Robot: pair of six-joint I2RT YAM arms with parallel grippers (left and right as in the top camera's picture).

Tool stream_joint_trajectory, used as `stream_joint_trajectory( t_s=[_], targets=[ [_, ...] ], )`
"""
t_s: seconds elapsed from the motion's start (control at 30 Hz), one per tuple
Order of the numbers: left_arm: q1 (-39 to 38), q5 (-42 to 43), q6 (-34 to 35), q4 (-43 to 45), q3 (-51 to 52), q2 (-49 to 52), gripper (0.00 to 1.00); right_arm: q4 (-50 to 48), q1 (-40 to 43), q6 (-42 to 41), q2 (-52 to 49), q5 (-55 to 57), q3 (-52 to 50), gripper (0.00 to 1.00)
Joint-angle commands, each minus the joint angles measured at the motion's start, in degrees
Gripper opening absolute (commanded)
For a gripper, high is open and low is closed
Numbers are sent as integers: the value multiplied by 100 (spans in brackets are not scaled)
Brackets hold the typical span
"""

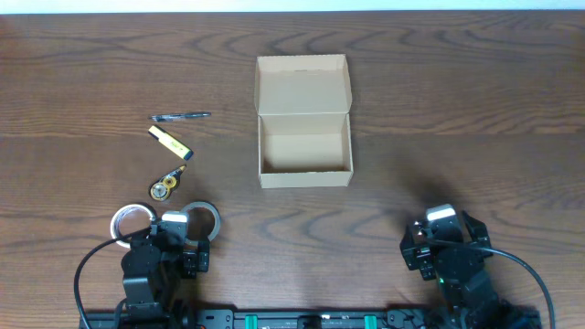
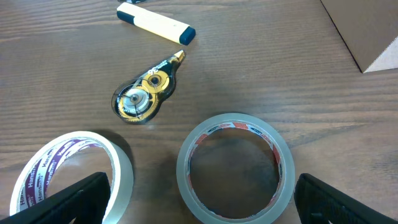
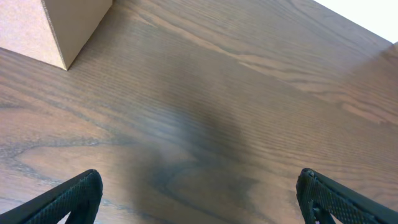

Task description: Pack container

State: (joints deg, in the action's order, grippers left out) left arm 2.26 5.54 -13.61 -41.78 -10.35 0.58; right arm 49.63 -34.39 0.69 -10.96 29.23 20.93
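Overhead, the cardboard box [image 1: 304, 146] sits mid-counter [image 1: 457, 110] with its lid flap laid back. A pen [image 1: 180, 116], a yellow marker [image 1: 170, 143] and a correction-tape dispenser [image 1: 166, 185] lie to its left. The left wrist view shows the left end effector [image 2: 202, 202] spread wide over a clear tape roll [image 2: 231, 121], a white printed roll [image 2: 121, 171] beside it. The right wrist view shows the right end effector [image 3: 199, 199] spread too, with only the box's corner in sight.
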Motion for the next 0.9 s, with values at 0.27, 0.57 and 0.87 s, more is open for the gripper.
stream_joint_trajectory(
  t_s=[0.27,0.57,0.87],
  targets=[
    [28,-66,-76,-74,98,-35,96,7,35,68,52,-61,-22,99],
    [28,487,387,293,-581,166,95,7,35,66,52,-61,-22,99],
    [35,-1838,2942,243,-2439,2363,96,9,35,66,52,-61,-22,99]
  ],
)
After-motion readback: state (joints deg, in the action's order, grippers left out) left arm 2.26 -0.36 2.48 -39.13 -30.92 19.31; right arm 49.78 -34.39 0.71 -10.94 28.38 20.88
